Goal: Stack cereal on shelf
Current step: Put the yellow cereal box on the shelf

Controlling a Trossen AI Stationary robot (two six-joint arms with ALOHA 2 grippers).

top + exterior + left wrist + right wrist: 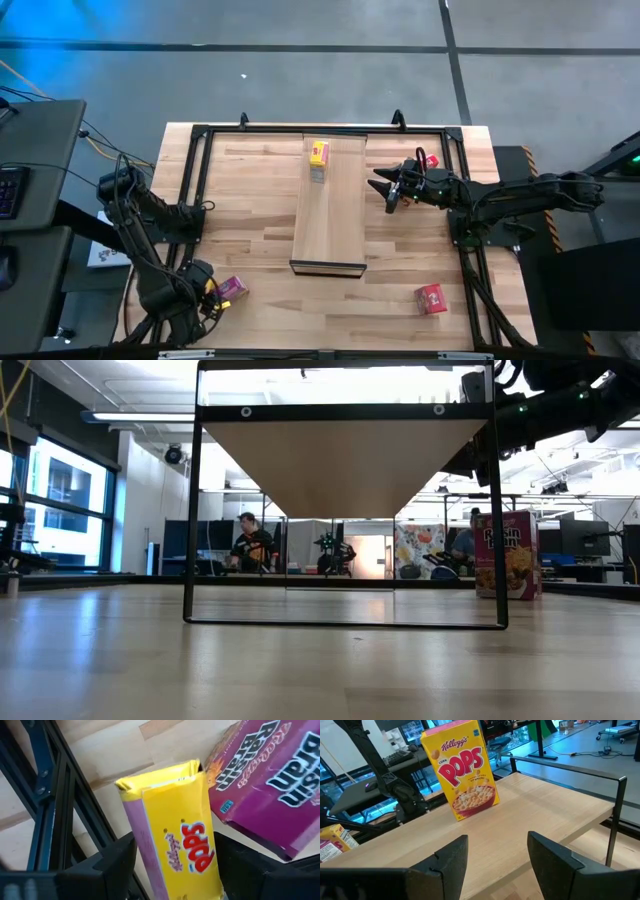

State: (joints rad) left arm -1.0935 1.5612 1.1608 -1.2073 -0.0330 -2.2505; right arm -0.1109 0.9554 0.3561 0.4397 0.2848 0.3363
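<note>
Left hand (170,865) is open around a yellow Pops box (172,835) at the bench's (250,190) near-left corner.
Right hand (495,855), empty and open, faces a Kellogg's Corn Pops box (462,767) upright on the shelf (335,215); a magenta Raisin Bran box (270,785) lies beside the left hand.

Shelf (330,215) bare along most of its length; only a yellow cereal box (319,157) stands at the far end. You have the black frame (195,180) ringing the table, rails crowding both arms' approach
</note>
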